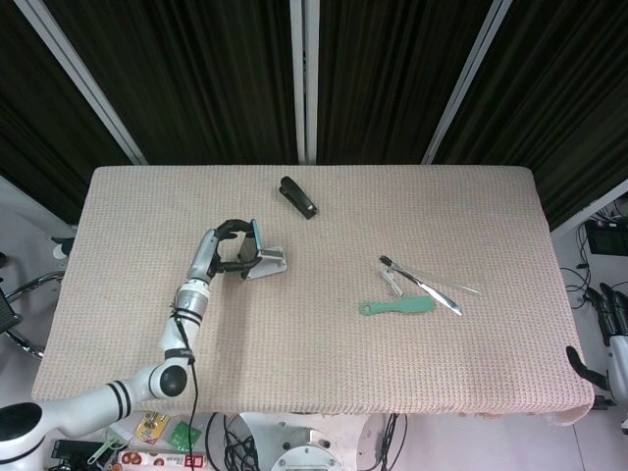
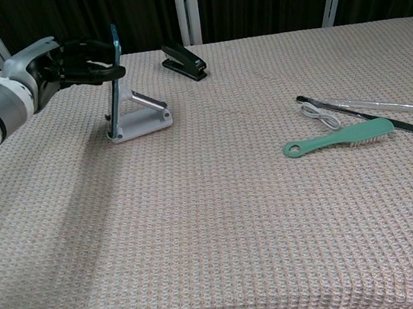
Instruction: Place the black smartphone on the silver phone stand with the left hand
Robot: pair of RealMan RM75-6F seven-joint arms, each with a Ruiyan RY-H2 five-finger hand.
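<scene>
The black smartphone (image 2: pixel 113 83), seen edge-on with a teal rim, stands nearly upright on the silver phone stand (image 2: pixel 142 120) at the table's left rear. Its lower edge sits in the stand's front lip. My left hand (image 2: pixel 71 66) reaches in from the left and its fingers curl around the phone's upper part. From the head view, the phone (image 1: pixel 255 238) and stand (image 1: pixel 271 262) sit just right of the left hand (image 1: pixel 228 247). My right hand (image 1: pixel 613 334) hangs off the table's right edge, holding nothing, fingers apart.
A black stapler (image 2: pixel 184 60) lies behind the stand. To the right lie a green brush (image 2: pixel 340 137), a coiled white cable (image 2: pixel 319 116) and a long silver utensil (image 2: pixel 385 110). The woven table cover (image 2: pixel 203 239) spans the front.
</scene>
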